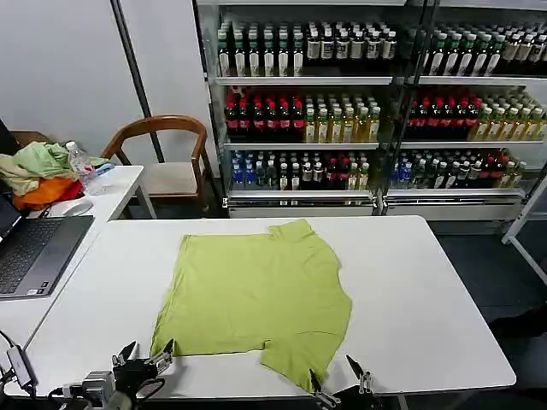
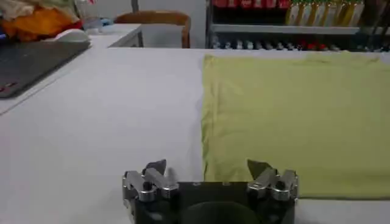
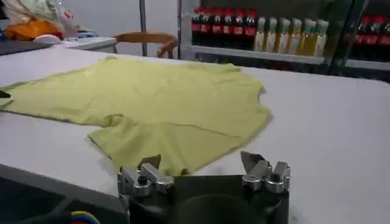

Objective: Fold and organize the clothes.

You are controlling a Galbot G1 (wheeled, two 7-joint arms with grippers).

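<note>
Head view: a glass-fronted drinks cooler stands behind the work, its shelves packed with rows of bottles, dark ones, red-capped ones and yellow-green ones. Labels are too small to read.

The lime-green T-shirt lies spread flat on the white table, roughly in the middle and toward the near edge. One sleeve points toward the cooler, the other reaches the near edge between the two grippers. No printed graphic can be made out on the side that faces up.

The left gripper sits low at the near edge, by the shirt's near left corner. In the left wrist view its fingers are spread apart with nothing between them, one tip above bare table, the other above the shirt's edge. The right gripper hangs at the near edge just beside the near sleeve; the right wrist view shows its jaws parted and empty too, one tip over the sleeve's edge.

Both arms are largely cut off at the bottom of the head view.

A second white table on the left carries a laptop, a heap of pale green, orange and beige garments and a plastic bottle. A wooden chair stands behind it against a plain pale wall.
</note>
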